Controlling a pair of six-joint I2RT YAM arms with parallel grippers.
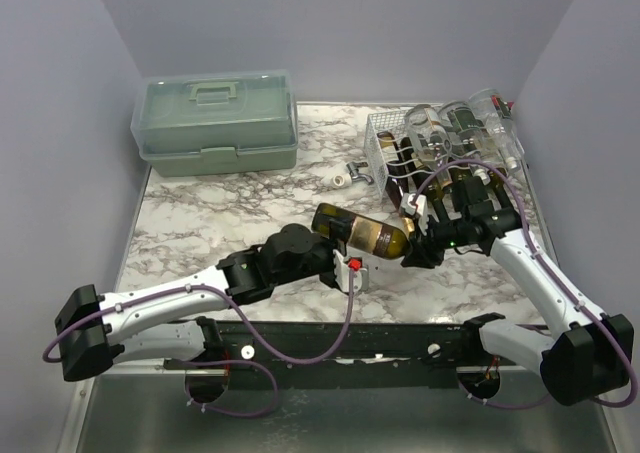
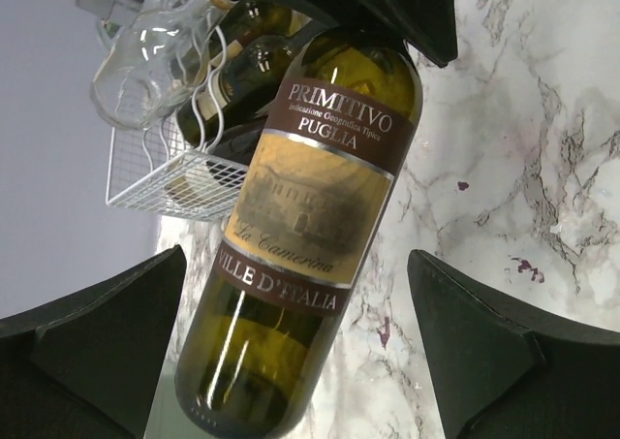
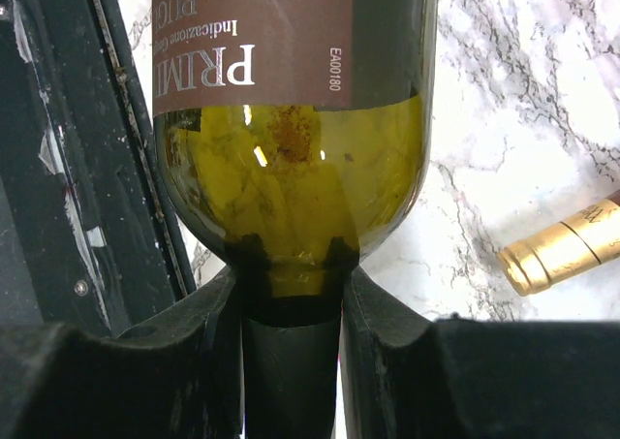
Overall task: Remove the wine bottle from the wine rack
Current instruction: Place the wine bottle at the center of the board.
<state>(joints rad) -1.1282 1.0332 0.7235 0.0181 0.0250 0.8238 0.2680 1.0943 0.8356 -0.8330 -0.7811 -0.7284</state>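
A green wine bottle [image 1: 362,230] with a brown and tan label lies level over the marble table, in front of the white wire wine rack [image 1: 385,148]. My right gripper [image 1: 414,247] is shut on the bottle's dark neck [image 3: 291,303], one finger [image 3: 199,323] on each side. My left gripper [image 1: 335,245] is open at the base end. Its fingers [image 2: 97,342] stand wide on either side of the bottle [image 2: 310,226] without touching it. The wine rack [image 2: 165,189] shows behind with other bottles in it. The bottle is held up clear of the table.
A pale green toolbox [image 1: 215,121] stands at the back left. Clear bottles [image 1: 470,123] and dark ones lie on the rack. A small white piece [image 1: 341,180] and a metal part [image 1: 358,170] lie near the rack's front. A gold-capped bottle neck [image 3: 562,255] shows beside my right gripper.
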